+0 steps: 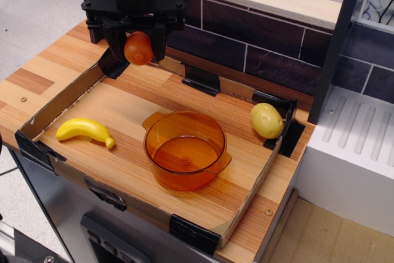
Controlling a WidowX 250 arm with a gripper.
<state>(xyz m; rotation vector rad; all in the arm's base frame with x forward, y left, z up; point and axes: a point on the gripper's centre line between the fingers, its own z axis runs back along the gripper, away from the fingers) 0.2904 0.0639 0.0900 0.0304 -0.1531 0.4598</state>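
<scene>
Gripper (139, 46) clamped on an orange (138, 48), held up clear of the cardboard tray (61, 100) — transparent orange pot (184, 149) sits below, nearby.

A matte black robot gripper (136, 46) with two thick, downward fingers (114, 44) beneath a wide crossbar, joined to a rounded black wrist.
</scene>
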